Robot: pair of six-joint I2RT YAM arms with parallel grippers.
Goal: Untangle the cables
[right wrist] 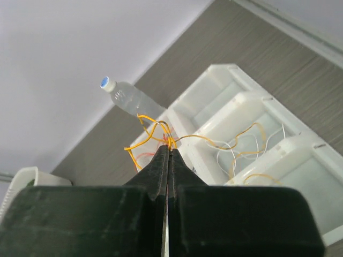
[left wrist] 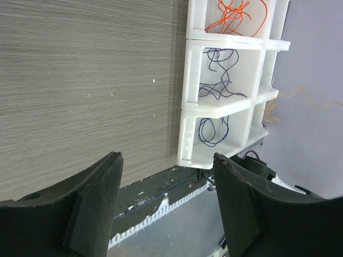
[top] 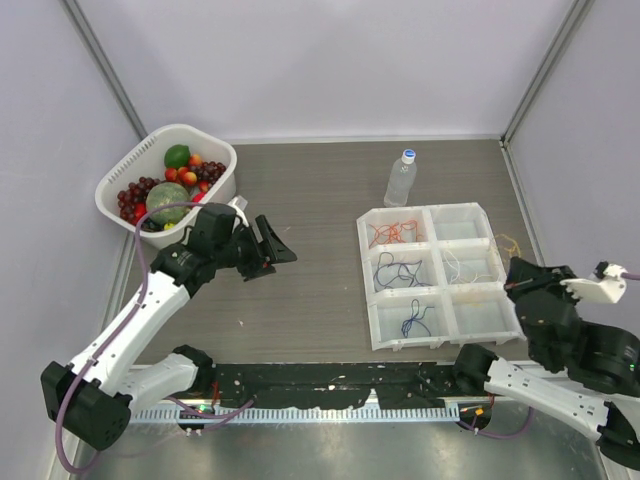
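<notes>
A white compartment tray (top: 440, 342) holds thin cables: orange-red ones (top: 392, 232) in the far left cell, dark blue ones (top: 398, 268) in the middle left, a blue one (top: 415, 320) in the near left and white ones (top: 462, 262) in the middle right. My right gripper (right wrist: 170, 149) is shut on a bunch of yellow cables (right wrist: 153, 128) and holds it above the tray (right wrist: 225, 75). Strands trail down into the cells. In the top view it (top: 512, 272) is at the tray's right edge. My left gripper (top: 272, 245) is open and empty over the table left of the tray (left wrist: 185, 139).
A clear water bottle (top: 400, 178) with a blue cap stands just behind the tray; it also shows in the right wrist view (right wrist: 131, 99). A white basket (top: 108, 188) of fruit sits at the far left. Walls close in the table's back and sides.
</notes>
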